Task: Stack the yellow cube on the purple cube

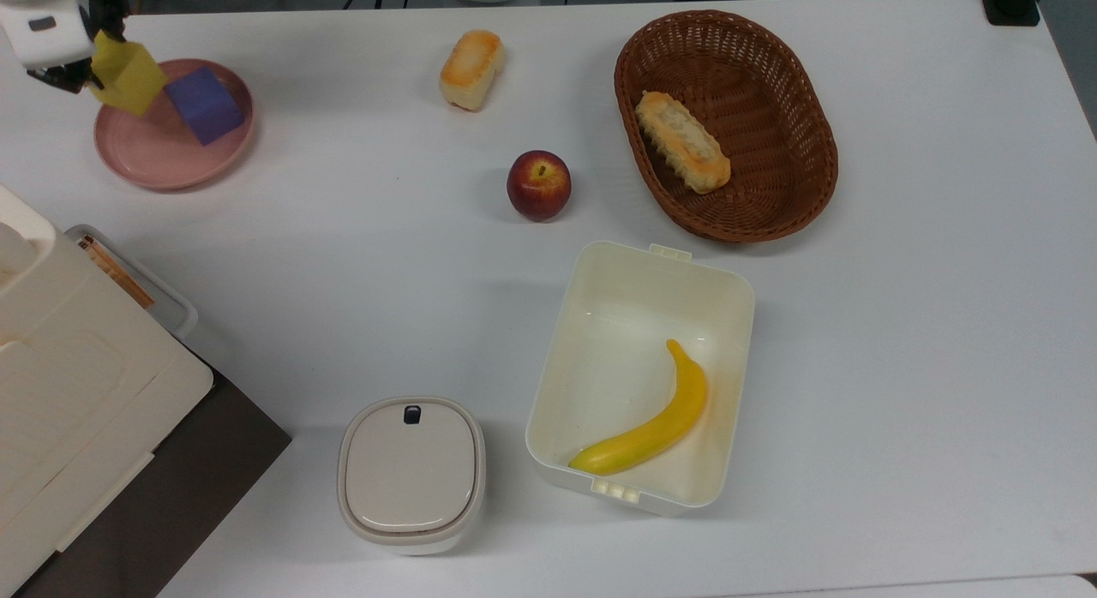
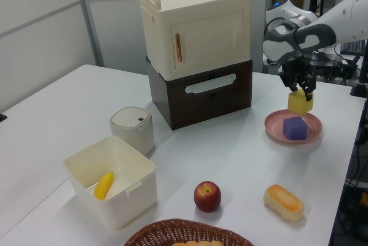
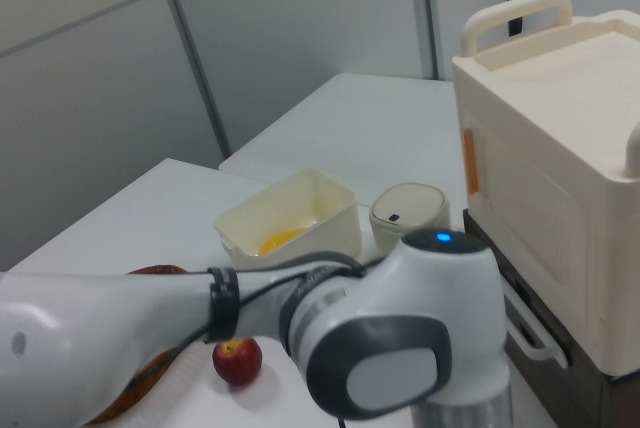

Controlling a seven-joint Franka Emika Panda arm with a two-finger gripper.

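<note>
The yellow cube hangs tilted in the air above the pink plate, with my gripper shut on its top. The purple cube rests on the plate, just to the top view's right of the yellow cube and below it in the left view. The two cubes are apart. In the right view the arm's grey and white body fills the foreground.
A bread roll, a red apple and a wicker basket with another roll lie across the table. A cream box holds a banana. A lidded white pot and a stacked cabinet stand nearby.
</note>
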